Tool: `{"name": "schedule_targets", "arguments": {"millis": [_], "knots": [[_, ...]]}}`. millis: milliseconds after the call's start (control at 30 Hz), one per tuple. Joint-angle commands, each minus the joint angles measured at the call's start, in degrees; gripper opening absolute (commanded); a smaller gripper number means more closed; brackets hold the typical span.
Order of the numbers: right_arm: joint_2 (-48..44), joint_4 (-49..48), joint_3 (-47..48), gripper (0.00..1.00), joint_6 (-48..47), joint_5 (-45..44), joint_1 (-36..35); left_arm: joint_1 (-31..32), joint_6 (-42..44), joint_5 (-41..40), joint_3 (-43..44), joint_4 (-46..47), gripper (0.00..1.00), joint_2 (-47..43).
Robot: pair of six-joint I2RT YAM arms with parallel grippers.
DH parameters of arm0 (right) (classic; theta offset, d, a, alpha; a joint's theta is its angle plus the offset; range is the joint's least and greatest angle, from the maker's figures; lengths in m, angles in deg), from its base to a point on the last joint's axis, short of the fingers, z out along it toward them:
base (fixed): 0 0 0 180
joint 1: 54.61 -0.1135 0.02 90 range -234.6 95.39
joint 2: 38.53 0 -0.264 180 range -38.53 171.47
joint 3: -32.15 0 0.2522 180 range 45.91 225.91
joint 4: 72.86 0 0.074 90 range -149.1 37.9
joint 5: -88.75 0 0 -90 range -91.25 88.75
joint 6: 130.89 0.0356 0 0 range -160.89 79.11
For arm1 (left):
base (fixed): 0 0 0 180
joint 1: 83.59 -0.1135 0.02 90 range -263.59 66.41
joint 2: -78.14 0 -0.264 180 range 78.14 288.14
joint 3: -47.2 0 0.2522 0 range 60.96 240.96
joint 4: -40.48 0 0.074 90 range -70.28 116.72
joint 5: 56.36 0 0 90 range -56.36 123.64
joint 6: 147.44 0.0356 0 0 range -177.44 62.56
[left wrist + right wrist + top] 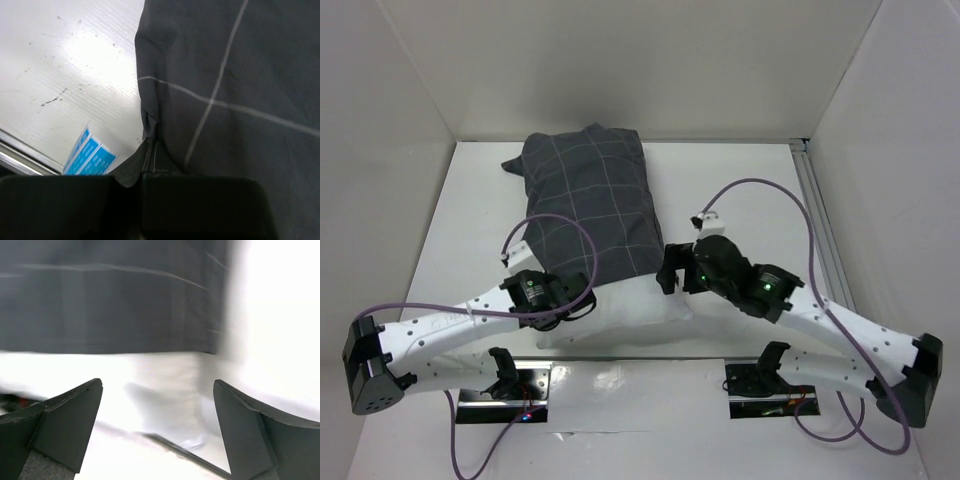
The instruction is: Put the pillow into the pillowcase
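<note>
Left gripper (150, 162) is closed on a fold of the pillowcase (590, 200). The dark cloth is pinched between its jaws, at the left side of the near edge of the case. Right gripper (157, 385) stands wide open and holds nothing. Its two fingers are far apart above the white cloth, just beside the right near corner of the case.

The pillow (635, 305) lies on the desk (760, 210), with its long side pointing away from the arms. Its near end shows white and bare between the two grippers. The rest of it is covered by the pillowcase, which looks full and rounded and reaches almost to the back wall. The edge of the case makes a slanted line across the pillow, lower on the left side and higher on the right side.

In the left wrist view a small white-and-blue tag (90, 156) sticks up over the desk, just left of the pinched fold. Both arms reach in from the near edge, one at each side of the pillow.
</note>
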Motion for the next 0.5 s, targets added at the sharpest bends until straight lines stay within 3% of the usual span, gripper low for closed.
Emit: {"name": "schedule_targets", "arguments": {"millis": [0,67,200,300,367,467], "knots": [[-3.56,-0.05,2.97,0.99,-5.83,5.22,-0.27,-1.0,2.18,0.39,1.9,5.07,0.0,-1.06],[-2.25,-0.57,2.36,0.99,-8.13,8.14,-1.93,-2.22,2.71,0.39,1.9,5.07,0.0,-1.07],[3.63,-4.26,0.42,0.9,-10.84,11.58,-4.92,-5.3,6.31,-0.67,2.6,6.64,0.0,-2.38],[10.58,-7.41,0.42,0.68,-11.55,11.58,-5.45,-8.99,12.54,-1.19,3.13,9.54,0.0,-2.38],[14.36,-11.01,1.12,0.52,-11.55,5.46,-5.45,-12.15,17.46,-1.19,3.13,13.23,0.0,-2.38],[20.16,-14.98,5.14,0.46,-12.25,1.65,-4.14,-16.72,24.32,-0.06,3.13,19.47,0.0,-2.38]]}}
